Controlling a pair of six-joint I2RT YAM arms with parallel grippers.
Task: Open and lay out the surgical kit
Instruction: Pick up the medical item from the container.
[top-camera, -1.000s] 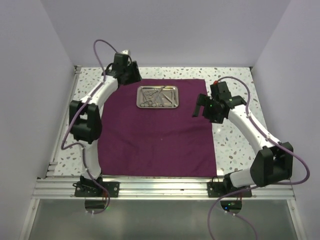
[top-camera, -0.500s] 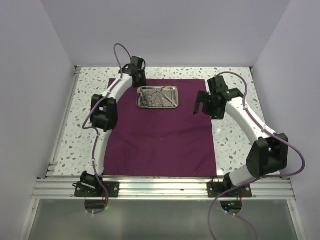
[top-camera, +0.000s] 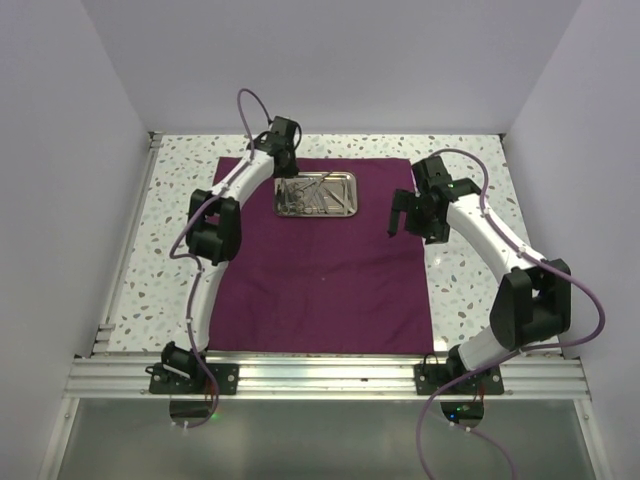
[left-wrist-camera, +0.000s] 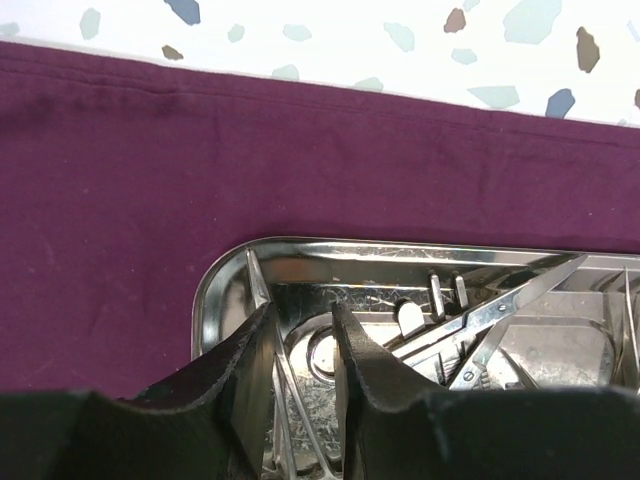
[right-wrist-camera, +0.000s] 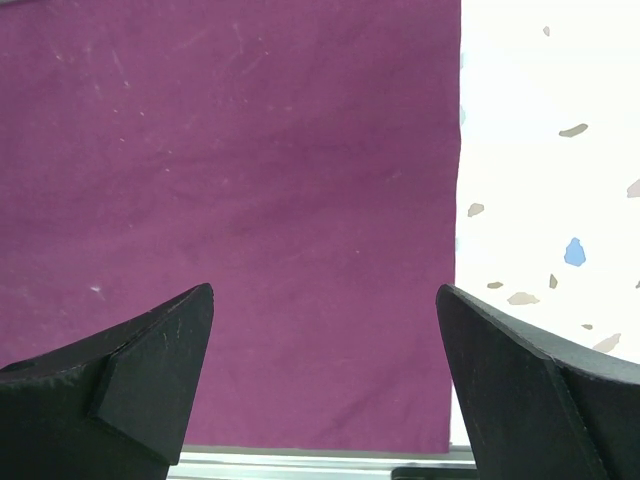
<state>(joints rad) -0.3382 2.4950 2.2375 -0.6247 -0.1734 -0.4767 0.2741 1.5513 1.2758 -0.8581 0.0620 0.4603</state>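
1. Swinging in from the far-left corner of the maroon cloth (top-camera: 320, 280) over the last second, the left gripper (left-wrist-camera: 300, 320) now sits over the left end of the steel tray (left-wrist-camera: 215, 290). Its jaws have drawn in to a narrow gap. A thin steel strip, possibly tweezers (left-wrist-camera: 256, 282), runs through that gap, but nothing looks pinched yet.
2. The right gripper (right-wrist-camera: 322, 300) has barely moved. It hangs wide open and empty over the cloth's right edge, beside the speckled table (right-wrist-camera: 540, 150).
3. Risk: the instruments lie crossed and touching, so a closing pinch could catch two at once. It could also skid off the slick steel and drag the light tray across the cloth.
4. Risk: a finger dropped onto the tray rim could tip the tray and spill the tools.
5. The cloth lies spread flat, and the tray stands on its far middle. Inside it, the scissors (left-wrist-camera: 510, 300) and other thin silver tools are piled together, not yet laid out.
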